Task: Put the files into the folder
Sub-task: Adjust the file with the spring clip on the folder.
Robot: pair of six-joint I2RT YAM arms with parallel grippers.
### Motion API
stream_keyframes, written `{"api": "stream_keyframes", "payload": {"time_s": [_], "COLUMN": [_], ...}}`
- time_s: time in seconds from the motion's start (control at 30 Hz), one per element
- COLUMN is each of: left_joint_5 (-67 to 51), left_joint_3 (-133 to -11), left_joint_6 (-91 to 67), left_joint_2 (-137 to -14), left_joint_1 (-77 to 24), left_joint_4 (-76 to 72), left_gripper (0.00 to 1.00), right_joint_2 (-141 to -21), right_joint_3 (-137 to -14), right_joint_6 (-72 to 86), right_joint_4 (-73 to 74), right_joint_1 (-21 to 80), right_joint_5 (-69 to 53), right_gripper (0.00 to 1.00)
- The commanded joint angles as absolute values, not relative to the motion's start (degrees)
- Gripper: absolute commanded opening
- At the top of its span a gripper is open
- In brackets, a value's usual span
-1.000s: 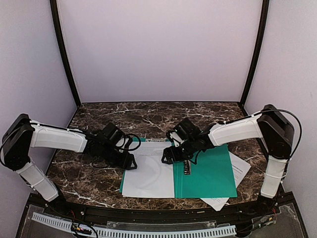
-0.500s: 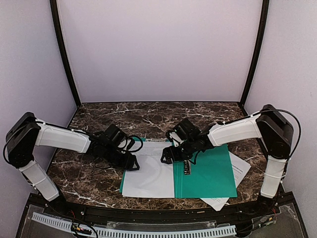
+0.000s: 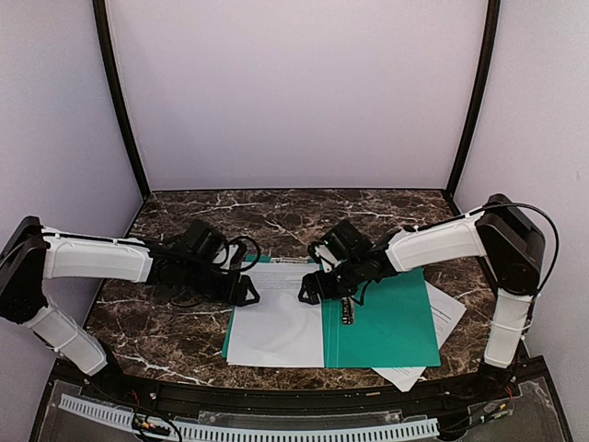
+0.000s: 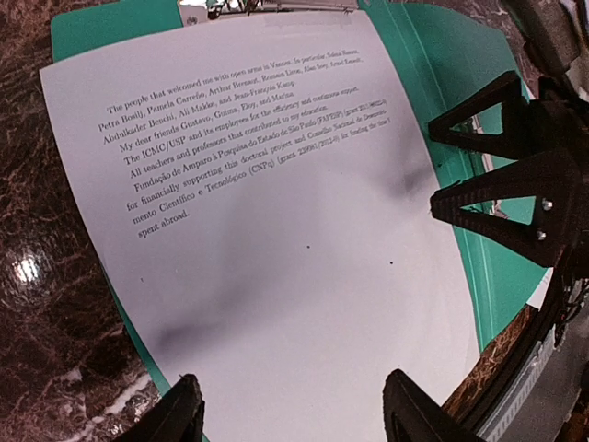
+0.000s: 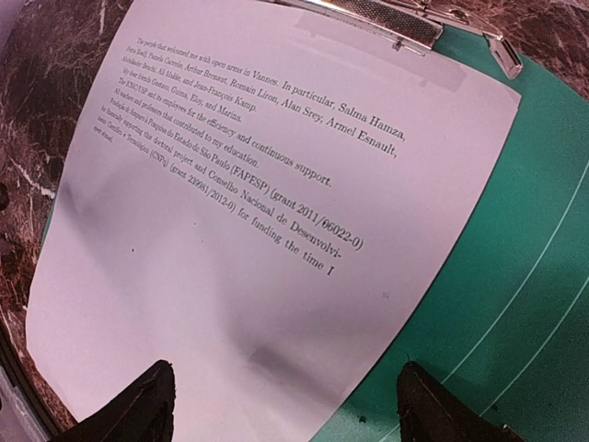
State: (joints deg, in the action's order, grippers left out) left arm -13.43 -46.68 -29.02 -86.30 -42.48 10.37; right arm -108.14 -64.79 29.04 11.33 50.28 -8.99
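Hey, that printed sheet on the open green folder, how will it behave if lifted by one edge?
Probably floppy: the printed sheet looks thin, so it would likely droop. It should slide easily on the smooth folder. Its top edge meets the metal clip, so pushing may buckle it.

Dark marble table (image 3: 184, 221): green folder (image 3: 396, 322) open flat, white sheet (image 3: 448, 311) partly beneath, right.
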Motion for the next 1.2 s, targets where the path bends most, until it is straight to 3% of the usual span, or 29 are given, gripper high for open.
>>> {"api": "stream_keyframes", "payload": {"time_s": [0.0,0.47,1.17], "left_joint_5": [-11.8,-15.5,-18.0], "left_joint_3": [-45.3,-37.5,-38.4], "left_joint_6": [-28.7,-32.7,-32.9], "left_joint_2": [-81.0,-78.1,-84.0], "left_joint_1": [-42.2,-42.2,-42.2], "left_joint_4": [12.9,13.4,9.0], "left_gripper": [0.68,0.70,0.68], "right_joint_2": [-110.0,-110.9,-110.6], "right_joint_3": [-64.5,-65.1,-64.4], "right_joint_6": [29.4,29.3,29.6], "right_joint_4": [11.8,11.6,11.4], "right_joint_1": [51.1,51.0,51.3], "right_joint_5": [-9.1,-9.6,-9.2], "right_gripper": [0.80,0.80,0.80]}}
